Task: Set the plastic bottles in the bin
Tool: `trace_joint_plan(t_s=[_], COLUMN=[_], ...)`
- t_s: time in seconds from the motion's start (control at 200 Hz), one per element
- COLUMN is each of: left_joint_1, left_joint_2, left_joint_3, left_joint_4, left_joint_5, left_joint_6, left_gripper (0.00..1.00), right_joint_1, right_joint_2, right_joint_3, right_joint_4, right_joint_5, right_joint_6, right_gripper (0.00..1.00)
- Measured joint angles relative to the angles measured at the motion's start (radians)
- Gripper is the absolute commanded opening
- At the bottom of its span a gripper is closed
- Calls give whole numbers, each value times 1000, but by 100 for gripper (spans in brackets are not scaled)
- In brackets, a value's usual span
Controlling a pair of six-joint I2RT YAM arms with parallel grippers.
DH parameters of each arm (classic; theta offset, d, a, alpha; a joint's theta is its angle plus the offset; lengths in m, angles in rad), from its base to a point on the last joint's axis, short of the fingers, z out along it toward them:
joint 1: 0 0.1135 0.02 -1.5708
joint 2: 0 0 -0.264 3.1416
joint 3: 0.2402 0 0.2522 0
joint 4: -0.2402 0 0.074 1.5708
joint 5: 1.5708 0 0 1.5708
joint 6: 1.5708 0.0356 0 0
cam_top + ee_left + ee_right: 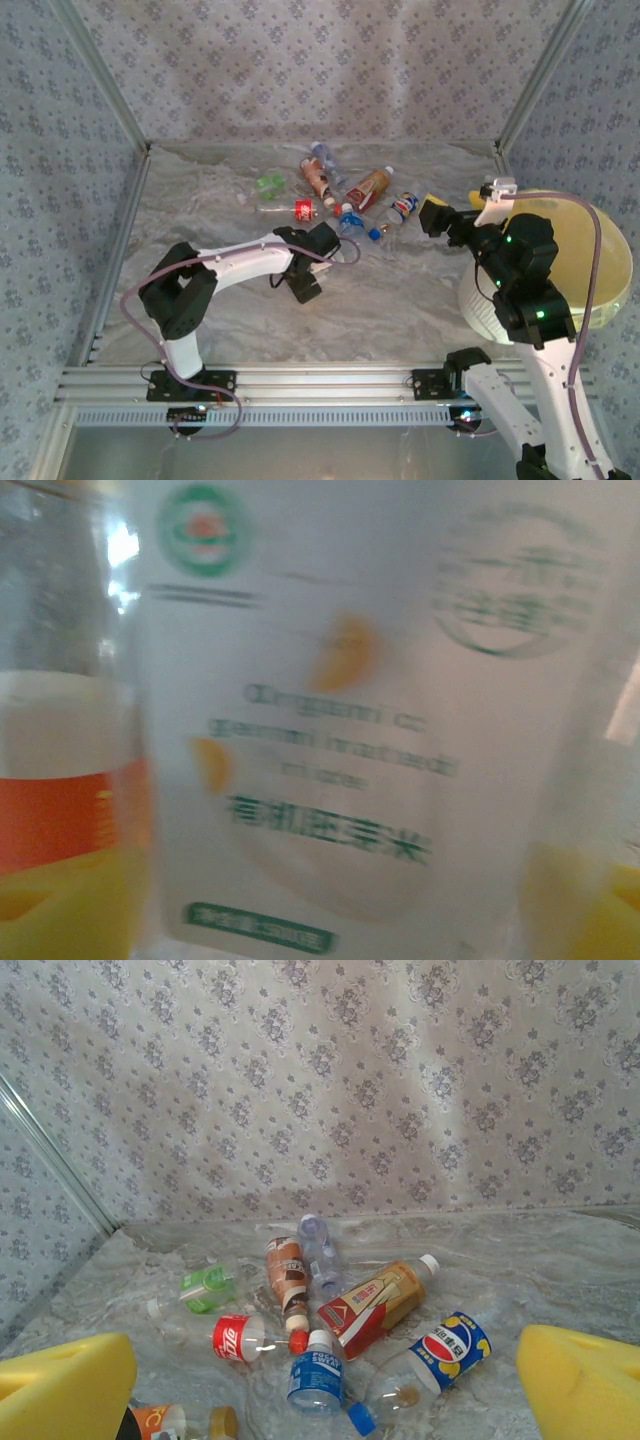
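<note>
On the left, the left arm (240, 262) reaches across the table (400, 300) toward the middle. In its wrist view the left pincer (325, 915) has a white-label bottle (340, 730) with green print close up between its yellow pads (60, 910). The picture is blurred, and I cannot tell whether the pincer grips the bottle or only straddles it. An orange-label bottle (60, 810) shows just to the left of it. Beyond the arm, toward the far wall, the other bottles lie loose on the table in a cluster. From the left there is a green-label bottle (270, 184), a red-label bottle (303, 209), and a brown-label bottle (317, 178) with a clear bottle (325, 155) just behind it. Next come a blue-label bottle (350, 221) with a white cap, a larger red-and-gold bottle (368, 188) lying aslant, and a bottle with a blue, red and white label (403, 207). Just right of the cluster the right pincer (435, 215) hangs above the table, opened wide with nothing in it, facing the bottles. At the far right stands the bin (605, 250), round and pale yellow, apart from the bottles, with the right arm (520, 270) crossing its left side.
</note>
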Motion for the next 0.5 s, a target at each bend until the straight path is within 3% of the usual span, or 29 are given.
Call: trace_joint_plan(t_s=[0.2,0.5], left_joint_1=[1,6], left_joint_2=[1,-72], left_joint_3=[1,-26], left_joint_4=[16,75], left_joint_5=[-18,-16], left_joint_6=[2,-22], left_gripper=[70,66], right_joint_1=[11,34], right_joint_2=[0,23], right_joint_3=[0,0], right_joint_4=[0,5], right_joint_5=[5,13], right_joint_6=[-8,13], right_gripper=[100,100])
